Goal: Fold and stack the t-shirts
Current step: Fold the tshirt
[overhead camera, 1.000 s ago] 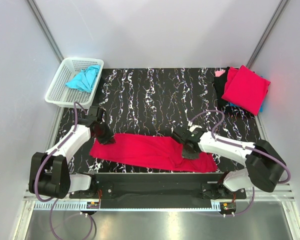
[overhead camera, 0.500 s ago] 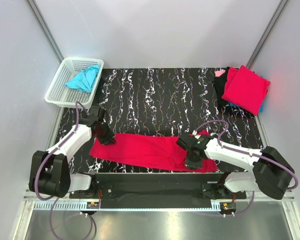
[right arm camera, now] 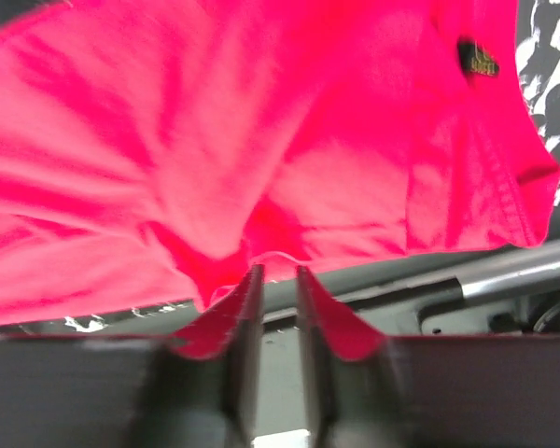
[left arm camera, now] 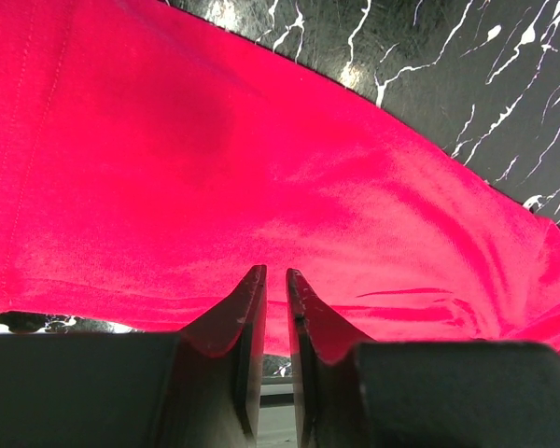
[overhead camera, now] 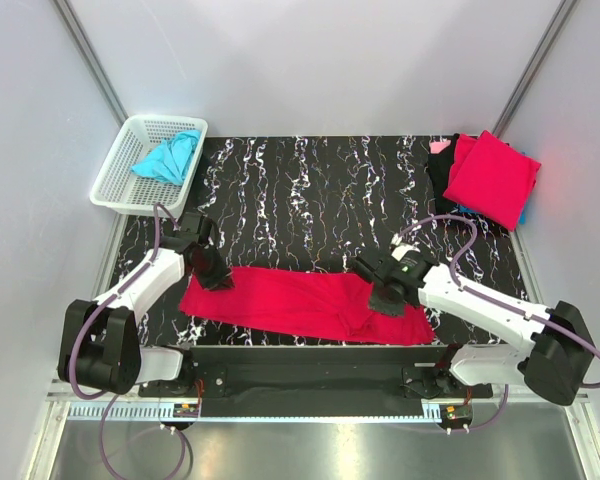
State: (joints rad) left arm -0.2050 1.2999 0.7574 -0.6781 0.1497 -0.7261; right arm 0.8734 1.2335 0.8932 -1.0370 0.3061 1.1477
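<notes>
A crimson red t-shirt [overhead camera: 290, 300] lies as a long folded strip along the table's near edge. My left gripper [overhead camera: 216, 277] sits at its left end, jaws nearly together on the cloth's edge [left arm camera: 275, 273]. My right gripper [overhead camera: 385, 300] is above the shirt's right part, slightly open and empty; creases run toward its tips. A turquoise t-shirt [overhead camera: 168, 158] lies crumpled in the white basket [overhead camera: 110, 180]. A folded red t-shirt [overhead camera: 492, 178] tops a stack at the back right.
The basket stands off the table's far left corner. The stack at the back right also holds black cloth [overhead camera: 440, 172] and a turquoise edge [overhead camera: 525, 213]. The black marbled table [overhead camera: 320, 190] lies between. The metal rail [right arm camera: 504, 271] runs just past the shirt's near edge.
My right gripper dipped toward the near edge, then came back up and slightly right. The left gripper has stayed in place.
</notes>
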